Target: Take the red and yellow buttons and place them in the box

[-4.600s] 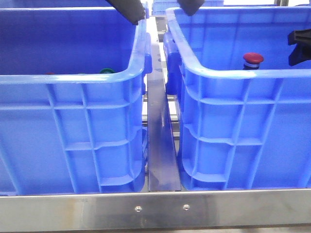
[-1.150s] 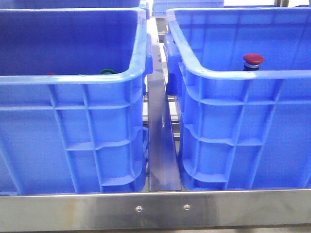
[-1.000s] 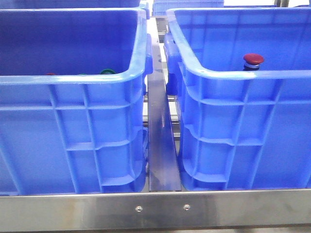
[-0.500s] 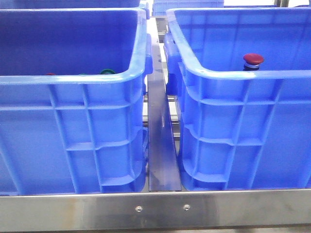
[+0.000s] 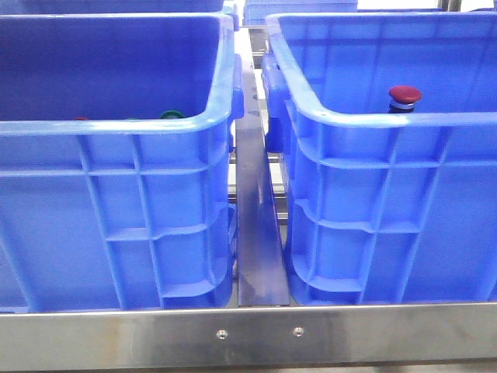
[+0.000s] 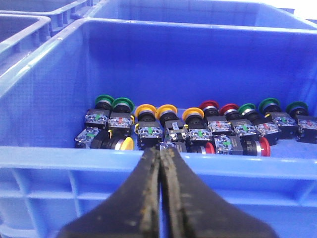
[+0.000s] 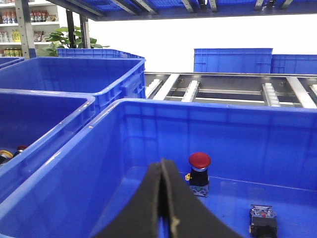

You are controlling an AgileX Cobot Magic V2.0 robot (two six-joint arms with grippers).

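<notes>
In the left wrist view, several red buttons and yellow buttons lie in a row with green ones on the floor of the left blue crate. My left gripper is shut and empty, above that crate's near rim. One red mushroom button stands upright in the right blue box; it also shows in the front view. My right gripper is shut and empty, above the box and short of the red button. Neither gripper shows in the front view.
The two crates stand side by side with a metal rail between them. A dark contact block lies in the right box. More blue crates and a roller conveyor stand behind.
The two arms seen at the top of the front view 4.6 s ago have left that view. Nothing has moved over the last second.
</notes>
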